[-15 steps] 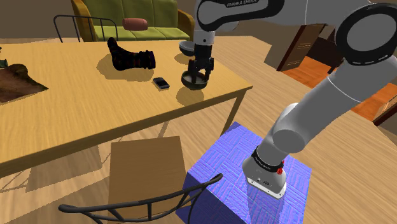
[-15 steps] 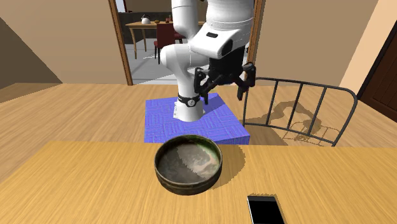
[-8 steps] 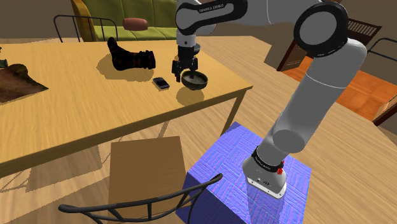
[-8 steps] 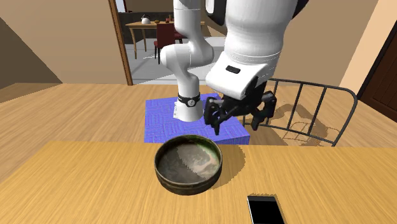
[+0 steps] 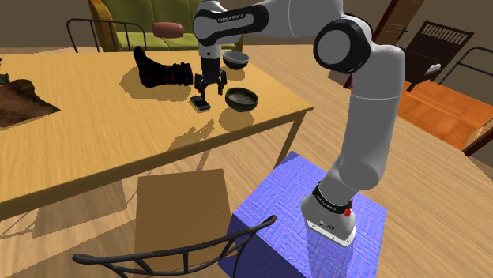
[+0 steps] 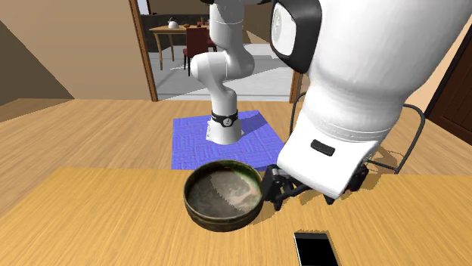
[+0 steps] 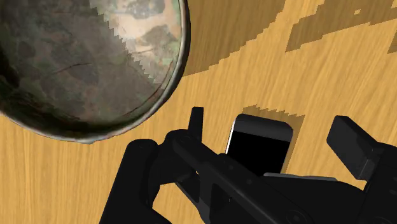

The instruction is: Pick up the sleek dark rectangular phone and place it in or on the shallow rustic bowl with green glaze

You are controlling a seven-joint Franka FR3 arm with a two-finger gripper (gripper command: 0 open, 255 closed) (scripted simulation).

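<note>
The dark rectangular phone (image 5: 200, 103) (image 6: 316, 249) (image 7: 256, 149) lies flat on the wooden table (image 5: 95, 134), just beside the shallow bowl (image 5: 242, 99) (image 6: 225, 194) (image 7: 83, 57) with its mottled green-brown glaze. My black gripper (image 5: 208, 85) (image 6: 302, 195) (image 7: 271, 124) hangs open a little above the phone. In the wrist view the phone sits in the gap between the two fingers (image 7: 196, 121), and neither finger touches it. The bowl holds nothing and stands next to the gripper, toward the shoulder view's right.
A black boot (image 5: 162, 73) lies behind the phone and a second dark bowl (image 5: 235, 59) stands farther back. A brown object (image 5: 20, 99) rests at the table's left end. A wire chair (image 5: 174, 253) stands in front, beside the blue stand (image 5: 316, 213).
The arm swung from over the bowl toward the shoulder view's left and came down above the phone. The fingers stayed open. Phone and bowl have not moved.
</note>
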